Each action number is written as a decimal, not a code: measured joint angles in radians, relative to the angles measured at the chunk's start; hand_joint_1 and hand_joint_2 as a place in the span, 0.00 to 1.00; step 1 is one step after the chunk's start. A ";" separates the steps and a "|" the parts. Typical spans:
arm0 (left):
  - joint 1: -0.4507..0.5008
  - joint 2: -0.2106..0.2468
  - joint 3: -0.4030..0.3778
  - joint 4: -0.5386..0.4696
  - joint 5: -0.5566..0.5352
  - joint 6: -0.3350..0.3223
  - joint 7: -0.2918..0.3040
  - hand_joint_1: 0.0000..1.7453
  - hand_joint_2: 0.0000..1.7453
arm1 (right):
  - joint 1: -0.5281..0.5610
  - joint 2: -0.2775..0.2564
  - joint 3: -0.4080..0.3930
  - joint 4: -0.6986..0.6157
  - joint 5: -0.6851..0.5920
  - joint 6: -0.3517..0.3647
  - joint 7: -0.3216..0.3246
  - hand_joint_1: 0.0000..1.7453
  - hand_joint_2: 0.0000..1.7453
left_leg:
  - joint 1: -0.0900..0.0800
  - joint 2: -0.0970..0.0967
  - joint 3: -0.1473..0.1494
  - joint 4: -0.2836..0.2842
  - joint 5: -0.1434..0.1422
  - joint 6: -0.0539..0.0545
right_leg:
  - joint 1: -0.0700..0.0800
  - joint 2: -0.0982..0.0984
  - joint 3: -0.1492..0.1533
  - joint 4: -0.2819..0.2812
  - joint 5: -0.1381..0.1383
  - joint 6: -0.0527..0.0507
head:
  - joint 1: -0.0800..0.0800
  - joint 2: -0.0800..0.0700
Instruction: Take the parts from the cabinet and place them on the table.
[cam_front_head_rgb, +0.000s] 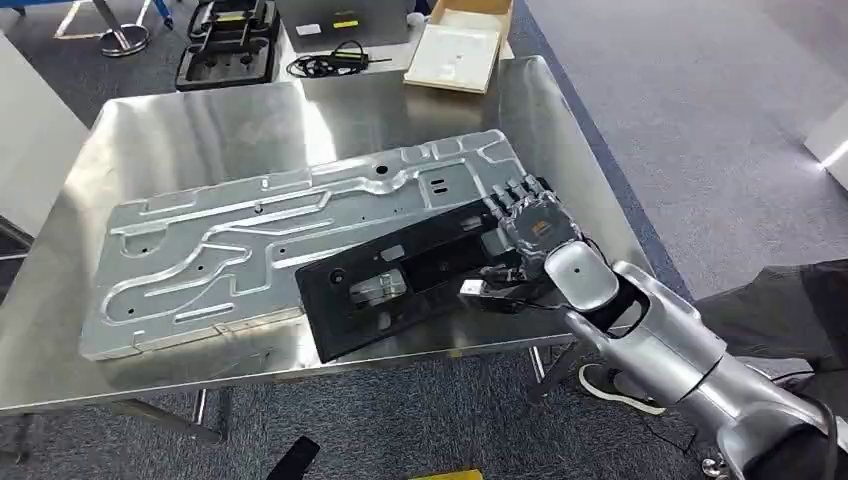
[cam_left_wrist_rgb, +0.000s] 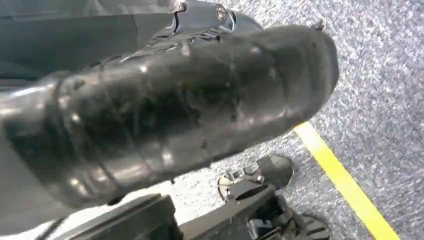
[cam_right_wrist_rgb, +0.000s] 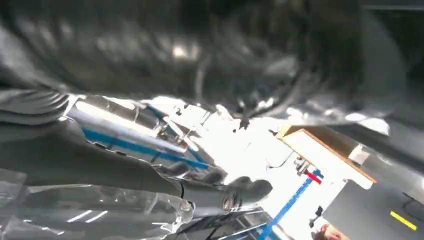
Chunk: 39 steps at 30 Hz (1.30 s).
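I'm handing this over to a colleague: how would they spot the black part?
Find the steel table in the head view. On its near right side, the black part lies partly over the large silver plate, with the right hand on its right end. It is the only dark, flat panel there.

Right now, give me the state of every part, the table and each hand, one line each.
Silver plate: flat on the table, free of the hand.
Black part: lying on the plate's near edge, its near corner just inside the table edge.
Right hand: resting on the black part's right end; grip unclear.
Left hand: hanging over the floor; fingers hard to read.
Table: bearing both parts.
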 joint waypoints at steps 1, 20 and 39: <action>0.001 0.000 0.000 0.000 0.000 0.002 0.000 0.00 0.00 | 0.000 0.000 -0.002 -0.012 -0.001 0.000 0.001 0.00 0.00 | 0.004 0.002 -0.004 0.010 -0.013 -0.005 | -0.003 -0.001 0.004 -0.005 0.002 -0.008 | 0.002 0.000; -0.002 0.003 0.000 0.000 -0.003 0.007 -0.009 0.00 0.00 | 0.008 0.000 -0.051 -0.138 -0.080 -0.079 0.001 0.00 0.00 | -0.011 0.008 0.024 -0.061 0.035 0.046 | 0.010 -0.004 -0.088 0.204 -0.113 0.016 | 0.001 0.000; 0.014 0.001 0.000 0.000 0.021 0.041 -0.065 0.00 0.00 | 0.187 0.008 -0.185 -0.426 -0.180 -0.430 -0.077 0.00 0.00 | -0.002 0.002 -0.015 0.120 -0.063 -0.003 | 0.009 -0.004 0.006 -0.015 0.016 -0.024 | -0.005 0.000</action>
